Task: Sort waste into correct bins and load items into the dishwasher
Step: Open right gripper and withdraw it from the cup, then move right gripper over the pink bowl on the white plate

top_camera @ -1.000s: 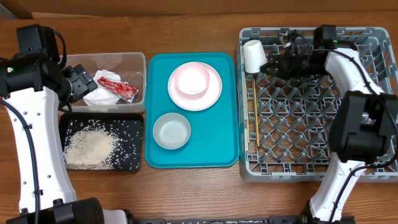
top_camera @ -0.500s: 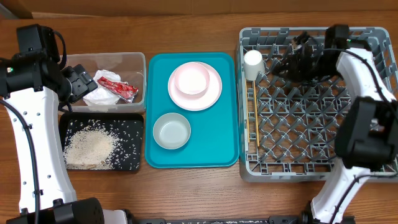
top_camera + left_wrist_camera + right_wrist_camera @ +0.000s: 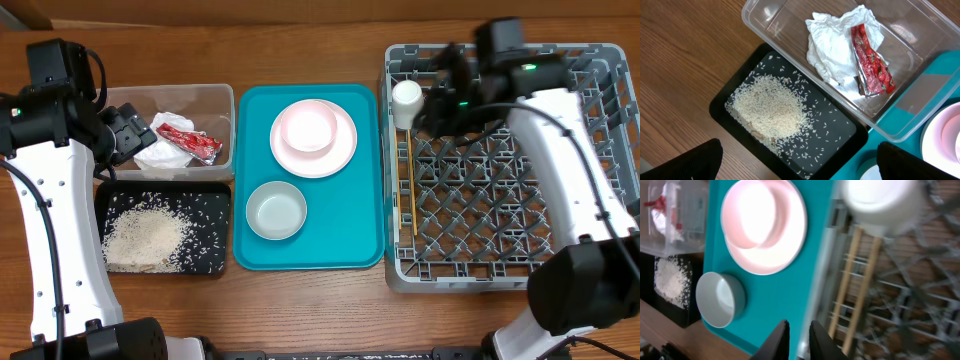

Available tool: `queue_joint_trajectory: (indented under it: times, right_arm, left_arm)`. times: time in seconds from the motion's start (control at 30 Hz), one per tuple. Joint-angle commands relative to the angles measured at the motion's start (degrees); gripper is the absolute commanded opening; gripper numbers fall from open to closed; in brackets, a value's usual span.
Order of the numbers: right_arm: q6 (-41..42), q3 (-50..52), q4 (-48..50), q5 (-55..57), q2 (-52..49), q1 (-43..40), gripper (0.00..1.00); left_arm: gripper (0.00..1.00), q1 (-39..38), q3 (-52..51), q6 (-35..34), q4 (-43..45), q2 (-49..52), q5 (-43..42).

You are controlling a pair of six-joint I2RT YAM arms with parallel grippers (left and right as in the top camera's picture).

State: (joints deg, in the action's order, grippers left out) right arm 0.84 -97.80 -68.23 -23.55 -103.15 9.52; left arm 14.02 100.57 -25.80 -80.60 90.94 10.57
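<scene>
The small white cup stands in the back-left corner of the grey dishwasher rack. Two chopsticks lie along the rack's left side. My right gripper hovers just right of the cup, jaws nearly together and empty. A pink dish sits on a larger plate, with a pale bowl in front of it. My left gripper hangs open over the bins. The clear tub holds the red wrapper and tissue. Rice lies in the black tray.
The plates and the bowl rest on a teal serving tray between the bins and the rack. Bare wooden table runs along the front edge. The rack's upright pegs fill most of its floor.
The right gripper has let go of the cup, which now stands by itself. It drew off to the right, then swung back beside the cup. The left arm has not moved.
</scene>
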Motion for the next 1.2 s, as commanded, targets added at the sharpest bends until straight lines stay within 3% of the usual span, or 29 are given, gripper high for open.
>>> queue_joint_trajectory:
  times: [0.0,0.23,0.4,0.5,0.6,1.17]
  right_arm:
    - [6.60,-0.13,2.62,3.89,0.39,6.80,0.17]
    - [12.63,-0.02,10.14,14.67,0.26,20.48,0.17]
    - [16.11,-0.02,12.07,28.81,-0.72,29.70,0.18]
    - [17.25,-0.02,12.39,32.79,-2.01,32.65,0.14]
    - [17.25,0.02,12.90,32.57,-4.07,33.94,0.04]
    - [17.64,0.09,20.00,32.54,-20.94,33.77,0.04]
  left_arm:
    - [1.00,0.20,0.79,-0.15,0.02,0.20,0.35]
    - [1.00,0.20,0.79,-0.15,0.02,0.20,0.35]
    - [1.00,0.20,0.79,-0.15,0.02,0.20,0.35]
    - [1.00,0.20,0.79,-0.13,0.02,0.20,0.35]
    - [1.00,0.20,0.79,-0.13,0.02,0.20,0.35]
    - [1.00,0.20,0.79,-0.13,0.02,0.20,0.35]
